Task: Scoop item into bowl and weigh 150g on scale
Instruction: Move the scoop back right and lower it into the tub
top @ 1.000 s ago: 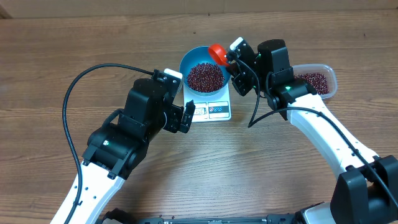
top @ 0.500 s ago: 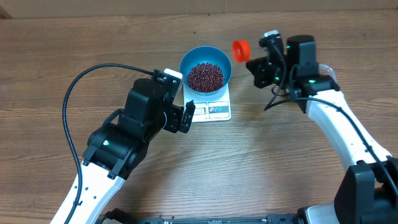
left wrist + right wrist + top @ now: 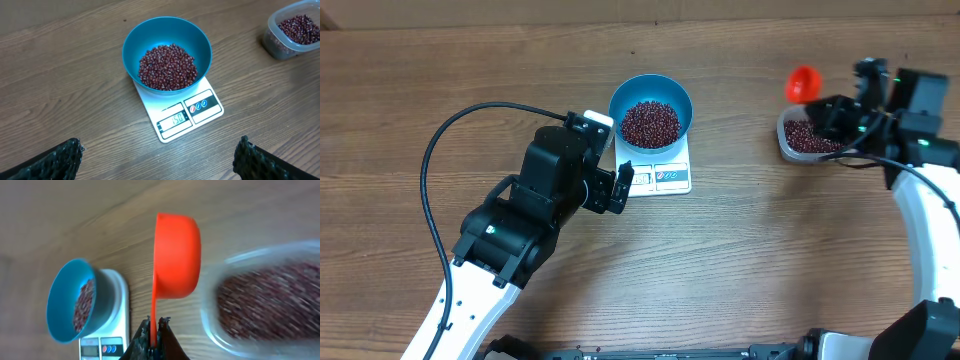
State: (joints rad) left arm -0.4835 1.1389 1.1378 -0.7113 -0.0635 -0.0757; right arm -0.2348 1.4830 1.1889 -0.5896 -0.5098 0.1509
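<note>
Scoop, clamped by its handle in the closed right gripper, has swung from the bowl out to the clear tub, leaving beans heaped in the bowl on the scale, so filling looks finished, while the left gripper waits wide open, empty

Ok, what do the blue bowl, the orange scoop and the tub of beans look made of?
Blue bowl: probably plastic, smooth, uniform colour with a soft sheen.
Orange scoop: likely moulded plastic, cup and handle one uniform piece.
Tub: clear plastic, beans show through its wall.
</note>
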